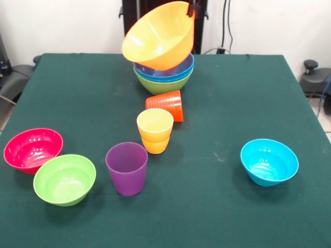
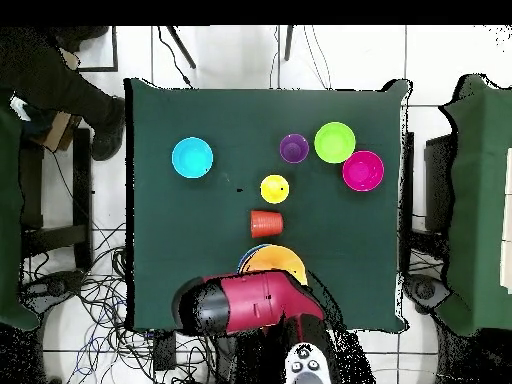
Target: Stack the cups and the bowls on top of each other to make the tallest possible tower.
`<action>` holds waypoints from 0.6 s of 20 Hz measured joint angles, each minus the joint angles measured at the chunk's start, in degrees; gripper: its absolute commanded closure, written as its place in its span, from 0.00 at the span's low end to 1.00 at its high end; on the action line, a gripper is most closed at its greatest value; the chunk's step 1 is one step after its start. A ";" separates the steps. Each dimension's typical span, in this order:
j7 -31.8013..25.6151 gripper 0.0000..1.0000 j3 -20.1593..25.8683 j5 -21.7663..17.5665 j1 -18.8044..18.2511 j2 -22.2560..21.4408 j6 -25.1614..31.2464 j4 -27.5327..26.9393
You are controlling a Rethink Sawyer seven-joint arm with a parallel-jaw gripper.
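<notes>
The big orange-yellow bowl (image 1: 159,35) hangs tilted, its opening turned toward the camera, with its underside against the tower (image 1: 164,76) of blue bowls nested in a green one. My gripper (image 1: 192,9) is shut on its upper right rim. In front of the tower the ribbed orange-red cup (image 1: 166,105) lies on its side. The yellow cup (image 1: 154,129) and the purple cup (image 1: 127,168) stand upright nearer the camera. From overhead, my arm (image 2: 250,305) covers the gripper, and the orange-yellow bowl (image 2: 275,263) shows just beyond it.
A pink-red bowl (image 1: 32,150) and a small green bowl (image 1: 64,179) touch at the front left. A light-blue bowl (image 1: 269,161) sits alone at the front right. A person (image 2: 50,70) is by the table's corner in the overhead view.
</notes>
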 measured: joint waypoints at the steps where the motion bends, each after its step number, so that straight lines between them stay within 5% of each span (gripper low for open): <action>1: 0.09 1.00 -0.16 0.38 0.48 0.36 0.00 -0.20; 12: 0.65 1.00 -2.65 2.93 1.99 6.38 -6.10 -2.74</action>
